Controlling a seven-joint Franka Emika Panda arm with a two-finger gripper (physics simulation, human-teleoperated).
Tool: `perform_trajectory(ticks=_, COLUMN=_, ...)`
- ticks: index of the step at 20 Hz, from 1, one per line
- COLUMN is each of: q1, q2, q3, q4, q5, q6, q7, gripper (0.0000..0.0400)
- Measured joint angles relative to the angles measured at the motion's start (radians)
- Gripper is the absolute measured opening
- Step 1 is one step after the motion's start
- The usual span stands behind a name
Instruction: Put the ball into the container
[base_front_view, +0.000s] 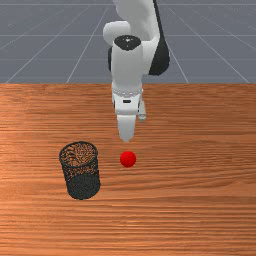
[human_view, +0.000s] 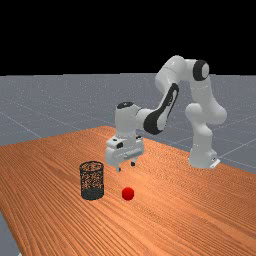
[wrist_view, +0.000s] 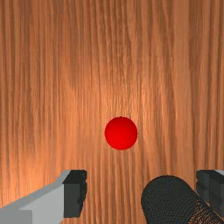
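Fingers (human_view: 133, 164) stand wide; bare table (base_front_view: 200, 150) separates ball (base_front_view: 128, 159) from container (base_front_view: 82, 187), both well inside its edges.

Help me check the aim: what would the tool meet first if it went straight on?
Probably the red ball: the tool points down, seemingly right above it, though depth leaves some doubt.

Arm (base_front_view: 127, 70) cut off atop front view, mesh container (wrist_view: 166, 199) cropped by wrist view's edge
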Motion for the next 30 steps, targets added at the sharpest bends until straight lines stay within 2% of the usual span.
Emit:
perform_trajectory(ticks=4, q1=-0.001, q2=0.045, q3=0.000, q4=0.023, q5=0.000, q6=-0.004, q7=0.000, gripper=0.0396)
perform_trajectory(ticks=9, q1=-0.001, q2=0.104, q3=0.000, q4=0.033, q5=0.000, q6=0.032, q7=0.001, gripper=0.0400)
perform_trajectory(ticks=10, q1=-0.001, q2=0.140, q3=0.000, q4=0.071, q5=0.000, q6=-0.003, q7=0.000, gripper=0.0400)
perform_trajectory(ticks=14, q1=-0.001, q2=0.218, q3=0.000, q4=0.084, q5=0.000, q6=0.056, q7=0.001, gripper=0.0400)
perform_trajectory(ticks=15, q1=-0.001, q2=0.219, q3=0.000, q4=0.067, q5=0.000, q6=0.084, q7=0.001, gripper=0.0400)
perform_trajectory(ticks=24, q1=0.004, q2=0.239, q3=0.002, q4=0.067, q5=0.000, q6=0.103, q7=0.006, gripper=0.0400)
perform_trajectory(ticks=25, q1=-0.001, q2=0.232, q3=0.003, q4=0.050, q5=-0.004, q6=0.132, q7=-0.010, gripper=0.0400)
perform_trajectory(ticks=30, q1=-0.008, q2=0.252, q3=-0.001, q4=0.088, q5=0.000, q6=0.091, q7=-0.009, gripper=0.0400)
